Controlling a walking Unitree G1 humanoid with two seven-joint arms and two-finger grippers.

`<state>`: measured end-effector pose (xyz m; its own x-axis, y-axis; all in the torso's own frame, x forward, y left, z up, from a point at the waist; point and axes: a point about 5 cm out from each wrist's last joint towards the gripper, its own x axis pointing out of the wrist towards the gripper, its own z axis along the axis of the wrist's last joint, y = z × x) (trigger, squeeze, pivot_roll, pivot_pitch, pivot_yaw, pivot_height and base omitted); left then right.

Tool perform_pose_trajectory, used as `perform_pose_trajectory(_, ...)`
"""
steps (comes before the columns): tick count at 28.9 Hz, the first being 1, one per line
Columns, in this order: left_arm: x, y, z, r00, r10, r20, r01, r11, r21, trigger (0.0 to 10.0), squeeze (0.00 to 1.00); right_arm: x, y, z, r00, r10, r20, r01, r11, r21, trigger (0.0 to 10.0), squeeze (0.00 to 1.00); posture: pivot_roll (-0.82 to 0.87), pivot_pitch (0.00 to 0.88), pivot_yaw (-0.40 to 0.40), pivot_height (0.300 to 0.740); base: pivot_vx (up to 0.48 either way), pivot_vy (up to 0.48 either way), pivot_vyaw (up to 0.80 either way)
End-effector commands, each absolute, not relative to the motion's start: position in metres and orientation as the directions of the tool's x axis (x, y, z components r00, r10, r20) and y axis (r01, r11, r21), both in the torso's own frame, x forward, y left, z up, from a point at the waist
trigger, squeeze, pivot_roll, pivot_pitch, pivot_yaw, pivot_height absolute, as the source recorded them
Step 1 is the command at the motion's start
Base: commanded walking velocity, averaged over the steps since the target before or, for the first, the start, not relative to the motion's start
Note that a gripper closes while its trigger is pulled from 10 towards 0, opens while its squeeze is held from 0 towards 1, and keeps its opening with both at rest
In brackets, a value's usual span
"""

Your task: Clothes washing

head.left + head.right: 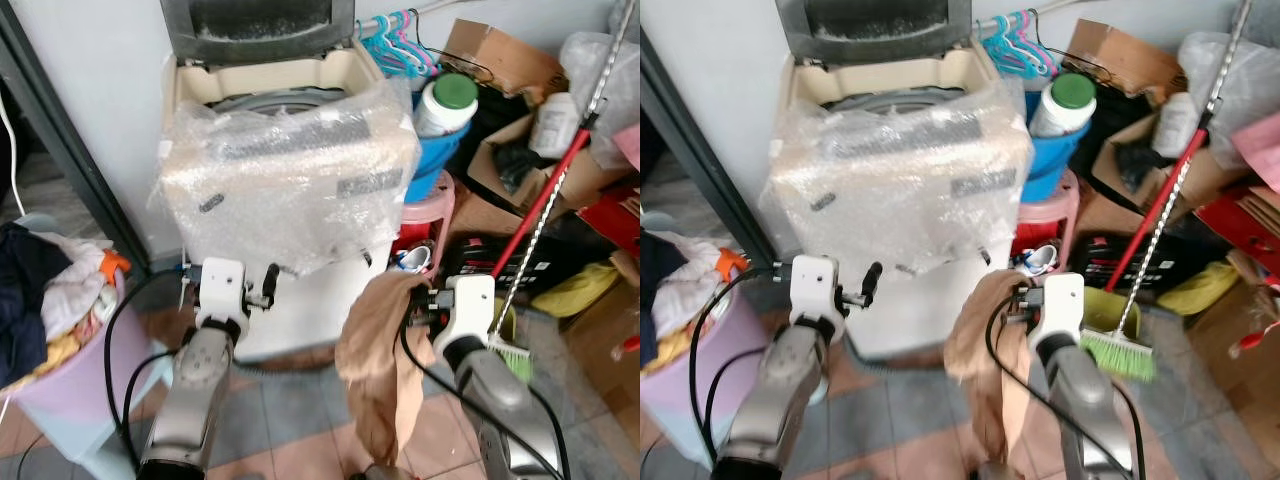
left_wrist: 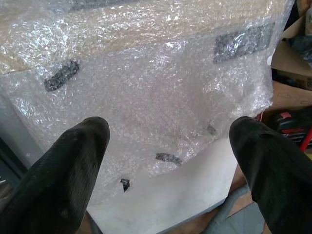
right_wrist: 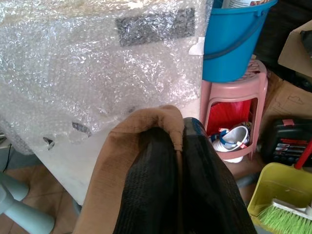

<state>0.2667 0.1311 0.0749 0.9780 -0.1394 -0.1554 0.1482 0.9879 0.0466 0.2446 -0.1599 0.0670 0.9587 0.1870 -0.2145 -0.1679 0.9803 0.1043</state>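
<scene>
Garment (image 3: 122, 161) pinched between right jaws

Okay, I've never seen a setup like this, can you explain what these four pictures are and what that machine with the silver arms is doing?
It is a two-armed robot doing laundry. Two pictures come from cameras on its head, looking down; the other two sit on its wrists, looking along the black fingers. Ahead stands a white top-loading washing machine, lid up, its front wrapped in bubble wrap. The right gripper is shut on a tan cloth garment that hangs down. The left gripper is open and empty, near the machine's front. A pale purple laundry basket full of clothes stands on the robot's left.
</scene>
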Motion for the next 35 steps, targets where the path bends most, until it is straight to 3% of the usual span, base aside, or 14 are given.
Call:
perform_pose_trajectory(1,0.2685,0.1299,0.0769,0.978,-0.151,-0.147,0.158,0.987,0.040,10.0,0.00,0.2498,-0.1607,0.0742,0.965,0.183,-0.186,-0.167,0.981,0.096,10.0,0.00,-0.08,0.000,0.042,0.740,0.000,0.000,-0.78)
perform_pose_trajectory(5,0.2714,0.1299,0.0795,0.979,-0.145,-0.140,0.152,0.988,0.039,10.0,0.00,0.2527,-0.1590,0.0776,0.966,0.189,-0.174,-0.175,0.980,0.092,10.0,0.00,-0.08,0.000,0.044,0.740,0.000,0.000,-0.60)
perform_pose_trajectory(17,0.2683,0.1373,0.0790,0.981,-0.123,-0.149,0.128,0.991,0.025,10.0,0.00,0.2527,-0.1572,0.0803,0.967,0.194,-0.165,-0.183,0.980,0.079,10.0,0.00,-0.09,0.000,0.052,0.740,0.000,-0.100,0.00)
perform_pose_trajectory(23,0.2668,0.1381,0.0775,0.979,-0.132,-0.153,0.138,0.990,0.027,10.0,0.00,0.2519,-0.1539,0.0772,0.966,0.194,-0.173,-0.181,0.979,0.088,10.0,0.00,-0.08,0.000,0.049,0.740,0.369,0.000,0.00)
perform_pose_trajectory(35,0.2668,0.1354,0.0751,0.978,-0.138,-0.156,0.142,0.990,0.014,10.0,0.00,0.2531,-0.1518,0.0742,0.963,0.202,-0.181,-0.187,0.978,0.094,10.0,0.00,-0.08,0.000,0.044,0.740,0.365,0.000,-0.68)
